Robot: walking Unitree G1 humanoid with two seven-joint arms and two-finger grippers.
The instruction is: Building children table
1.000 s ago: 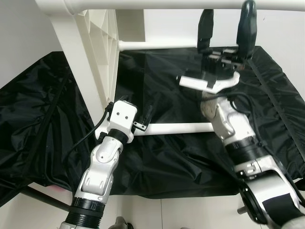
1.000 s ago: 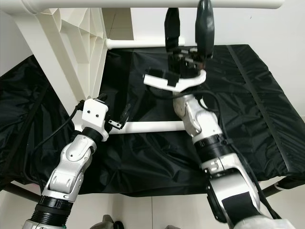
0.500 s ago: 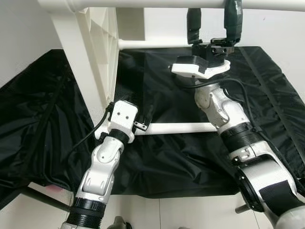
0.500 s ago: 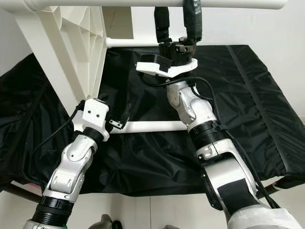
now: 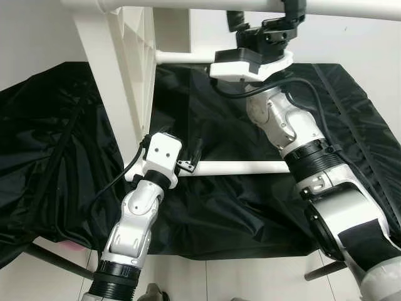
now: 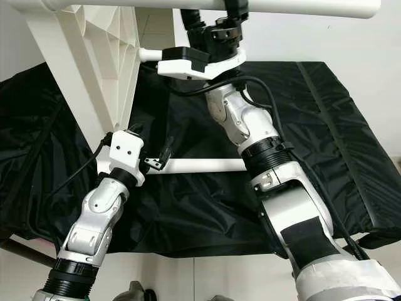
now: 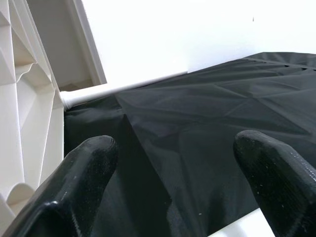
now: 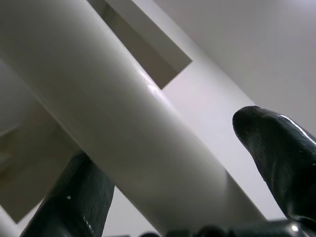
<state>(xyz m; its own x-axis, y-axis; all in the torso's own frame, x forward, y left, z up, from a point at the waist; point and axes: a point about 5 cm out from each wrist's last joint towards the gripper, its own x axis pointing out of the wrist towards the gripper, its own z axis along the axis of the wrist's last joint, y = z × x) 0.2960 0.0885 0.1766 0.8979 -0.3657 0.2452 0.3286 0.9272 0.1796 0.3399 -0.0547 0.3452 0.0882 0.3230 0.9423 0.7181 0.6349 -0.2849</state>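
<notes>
A little white table is being put together over a black cloth (image 5: 351, 119).

Eye views: the left gripper (image 5: 195, 152) is placed at the low rod (image 5: 238, 167), likely for steadying. Left wrist: its fingers (image 7: 81, 168) are spread. Right wrist: the top bar (image 8: 108, 113) is straddled by the spread right gripper (image 8: 177, 173), not squeezed.

Support surface is a low bed-like platform covered by a wrinkled black fabric sheet (image 5: 351, 119), sheet hanging over the near edge above a pale floor (image 5: 250, 279). Standing on it: white ribbed plastic table frame panel (image 5: 128, 75), upright, with white plastic round crossbars (image 5: 241, 167) running right from it
</notes>
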